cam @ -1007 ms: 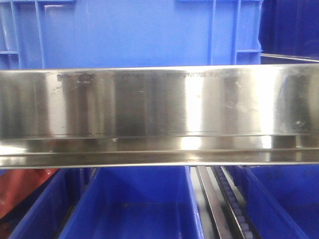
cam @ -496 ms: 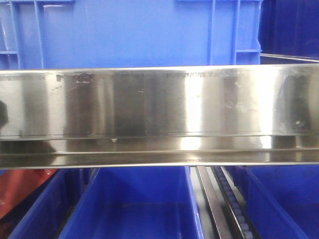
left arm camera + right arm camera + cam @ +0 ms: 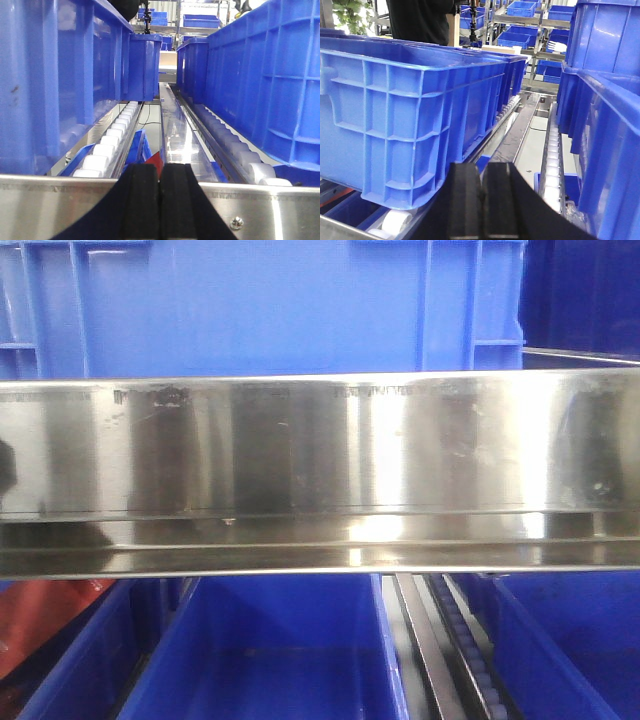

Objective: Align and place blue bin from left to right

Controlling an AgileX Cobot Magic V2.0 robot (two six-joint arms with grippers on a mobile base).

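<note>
The blue bin [image 3: 260, 305] fills the top of the front view, standing behind the steel rail [image 3: 320, 455]. In the left wrist view a ribbed blue bin wall [image 3: 270, 85] runs along the right on white rollers. My left gripper [image 3: 160, 172] is shut at the bottom centre with its black pads together and nothing between them. In the right wrist view a ribbed blue bin [image 3: 420, 110] stands close on the left. My right gripper [image 3: 481, 169] is shut and empty beside the bin's lower corner, not touching it.
Another blue crate [image 3: 50, 75] lines the left of the left wrist view, and stacked crates [image 3: 605, 100] stand right of the right gripper. Roller tracks [image 3: 112, 140] and a steel channel [image 3: 177, 130] run between them. Lower crates [image 3: 270, 650] sit under the rail. A person [image 3: 420, 20] stands far behind.
A small dark reflection has appeared at the left end of the steel rail. The bin and rail have not visibly moved.
</note>
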